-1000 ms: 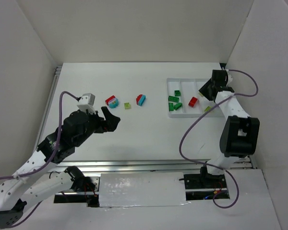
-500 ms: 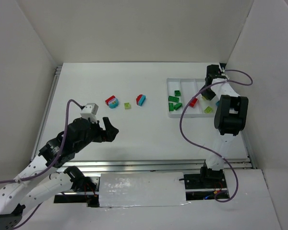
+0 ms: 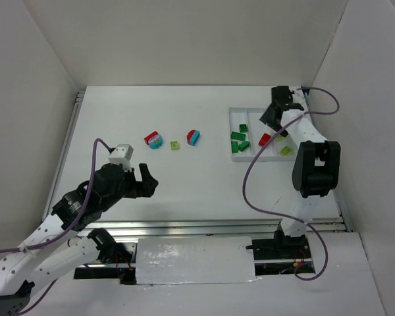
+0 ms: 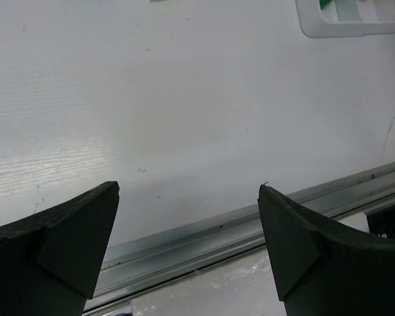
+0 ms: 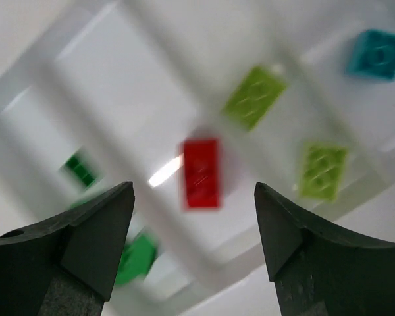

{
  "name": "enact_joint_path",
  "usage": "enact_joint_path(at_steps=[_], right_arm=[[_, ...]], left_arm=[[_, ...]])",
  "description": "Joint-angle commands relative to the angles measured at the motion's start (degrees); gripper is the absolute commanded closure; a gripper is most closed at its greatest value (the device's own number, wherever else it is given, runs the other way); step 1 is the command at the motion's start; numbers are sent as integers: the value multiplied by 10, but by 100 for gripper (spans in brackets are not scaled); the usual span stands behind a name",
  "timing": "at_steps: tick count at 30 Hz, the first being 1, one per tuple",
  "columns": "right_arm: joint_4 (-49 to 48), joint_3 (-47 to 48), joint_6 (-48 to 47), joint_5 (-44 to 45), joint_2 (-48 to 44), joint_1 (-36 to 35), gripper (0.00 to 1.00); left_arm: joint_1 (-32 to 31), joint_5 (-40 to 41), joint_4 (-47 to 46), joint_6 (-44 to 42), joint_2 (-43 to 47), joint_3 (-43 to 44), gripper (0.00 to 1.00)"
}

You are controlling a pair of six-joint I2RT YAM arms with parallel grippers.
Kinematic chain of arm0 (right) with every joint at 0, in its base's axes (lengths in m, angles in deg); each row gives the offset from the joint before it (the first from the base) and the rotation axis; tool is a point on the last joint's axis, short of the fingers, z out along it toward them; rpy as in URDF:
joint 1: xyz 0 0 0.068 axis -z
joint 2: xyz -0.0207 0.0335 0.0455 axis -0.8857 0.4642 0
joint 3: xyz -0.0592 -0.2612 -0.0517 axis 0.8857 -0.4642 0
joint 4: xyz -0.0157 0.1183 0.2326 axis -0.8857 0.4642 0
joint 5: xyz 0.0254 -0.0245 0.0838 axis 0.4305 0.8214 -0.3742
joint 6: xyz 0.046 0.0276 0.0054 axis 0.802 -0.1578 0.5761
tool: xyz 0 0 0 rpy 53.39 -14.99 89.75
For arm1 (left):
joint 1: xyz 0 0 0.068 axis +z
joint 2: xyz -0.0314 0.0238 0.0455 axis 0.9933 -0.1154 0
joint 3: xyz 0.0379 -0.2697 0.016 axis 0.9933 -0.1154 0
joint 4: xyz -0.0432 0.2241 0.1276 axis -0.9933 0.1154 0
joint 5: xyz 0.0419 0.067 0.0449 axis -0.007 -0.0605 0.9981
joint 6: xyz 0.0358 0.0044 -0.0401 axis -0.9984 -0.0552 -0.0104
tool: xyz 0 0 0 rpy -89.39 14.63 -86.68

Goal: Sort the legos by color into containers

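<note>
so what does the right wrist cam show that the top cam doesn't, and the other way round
Only the right wrist: a teal-blue brick in the white tray, not visible from above. Only the top: two red-and-teal pairs and a small yellow-green brick loose on the table, plus the left hand. Both: the tray, its red brick, green bricks.
</note>
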Motion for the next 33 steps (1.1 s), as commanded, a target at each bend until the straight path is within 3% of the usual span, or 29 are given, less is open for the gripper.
enact_joint_path(at_steps=[1, 4, 7, 10, 13, 19, 27, 33], right_arm=[[-46, -7, -26, 39, -111, -128, 19], [-51, 8, -40, -10, -125, -223, 16], [-8, 80, -39, -8, -70, -327, 16], [18, 161, -40, -27, 9, -398, 17], [58, 263, -35, -11, 127, -438, 17], [118, 438, -41, -22, 280, -454, 19], [101, 440, -47, -10, 311, -454, 21], [107, 458, -47, -24, 340, -454, 32]], left_arm=[[2, 49, 7, 23, -15, 24, 1], [2, 62, 13, 43, -39, 32, 1], [2, 61, 20, 34, -45, 48, 1], [2, 81, 54, 9, -40, 74, 1], [2, 39, 53, -53, -32, 79, 0], [0, -8, 15, -70, 1, 53, 1], [0, -47, -5, -81, 18, 41, 0], [0, -54, -8, -84, 36, 39, 0]])
